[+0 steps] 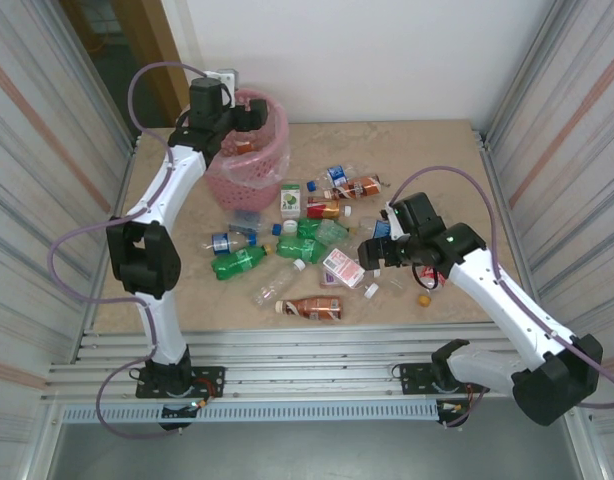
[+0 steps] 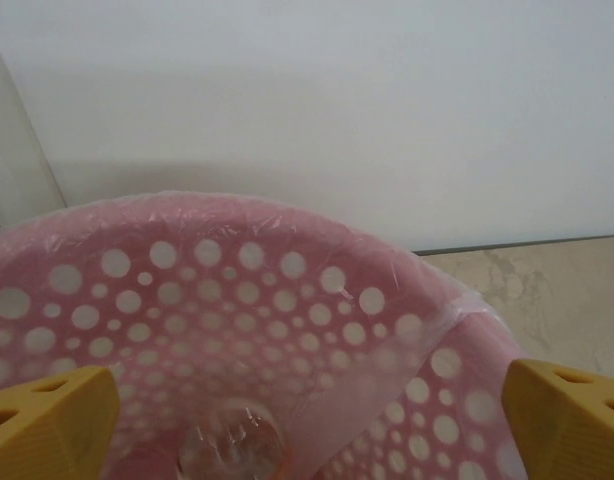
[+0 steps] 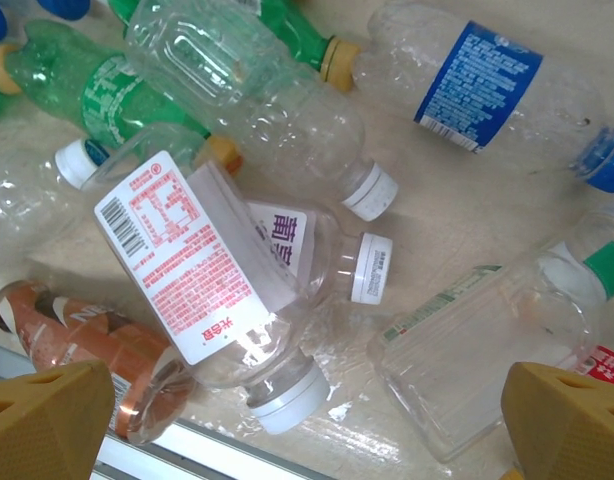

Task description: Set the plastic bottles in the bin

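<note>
— The left arm [image 1: 167, 190]?
— I hold it stretched over the round pink plastic lattice bin [image 2: 287, 290], left gripper [image 2: 307, 430] spread, clear plastic bottle [image 2: 232, 450] inside
— Right?
— Bent low, right gripper [image 3: 307, 420] spread above the scattered plastic bottles [image 3: 217, 270]

Plastic bin [image 2: 237, 290]: pink, smooth, w/ thin glossy crinkly liner [image 2: 457, 300]. Bottles [image 3: 257, 100]: glossy crumpled plastic, clear/green/brown; labels [image 3: 182, 255] smooth, printed. Table [image 1: 437, 160]: matt, mottled, stone-look.

R claw [image 3: 309, 425] wide apart over jumbled plastic bottles [image 3: 257, 95], red-label btl [image 3: 187, 270] in ctr.
</note>
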You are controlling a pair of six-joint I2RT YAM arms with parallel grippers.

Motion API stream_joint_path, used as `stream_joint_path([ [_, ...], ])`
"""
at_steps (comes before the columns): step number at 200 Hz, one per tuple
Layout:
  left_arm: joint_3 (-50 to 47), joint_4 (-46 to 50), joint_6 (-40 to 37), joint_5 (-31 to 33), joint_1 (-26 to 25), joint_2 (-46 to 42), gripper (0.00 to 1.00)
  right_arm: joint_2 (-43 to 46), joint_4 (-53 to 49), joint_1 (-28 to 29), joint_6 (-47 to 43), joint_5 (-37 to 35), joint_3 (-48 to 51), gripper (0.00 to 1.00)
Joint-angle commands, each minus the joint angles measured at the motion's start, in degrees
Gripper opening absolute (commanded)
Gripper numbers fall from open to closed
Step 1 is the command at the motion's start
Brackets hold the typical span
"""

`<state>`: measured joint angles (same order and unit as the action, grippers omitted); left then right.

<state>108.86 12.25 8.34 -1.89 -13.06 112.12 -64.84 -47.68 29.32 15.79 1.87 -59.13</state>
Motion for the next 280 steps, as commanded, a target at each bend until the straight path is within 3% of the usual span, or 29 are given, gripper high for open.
stream_joint_path([
  [1,1.81,0.94,-0.34,0.31,0.58,-4.94,0.99,-1.51,0.62,0.88,-2.59,1.34,-0.10,0.98],
  [62,-6.60,0.20,3.28,-1.66,0.48,-17.48,0.99,-7.30,0.50,3.94,-5.85,1.69,-0.36,0.98],
  [182,-46.84,-6.45,15.05,0.88,-1.52,-50.49,0.99,-18.76,1.78,12.01,-10.37,-3.21,-3.42,0.98],
  [216,-52.62,-6.55,17.36,3.35,-1.44,-55.28,0.99,-21.09,2.70,12.10,-11.26,-2.50,-3.75,0.98],
  [280,-54.71,-4.84,18.06,4.26,-0.78,-57.08,0.99,-24.21,4.88,12.20,-11.84,-2.92,-3.72,1.00],
])
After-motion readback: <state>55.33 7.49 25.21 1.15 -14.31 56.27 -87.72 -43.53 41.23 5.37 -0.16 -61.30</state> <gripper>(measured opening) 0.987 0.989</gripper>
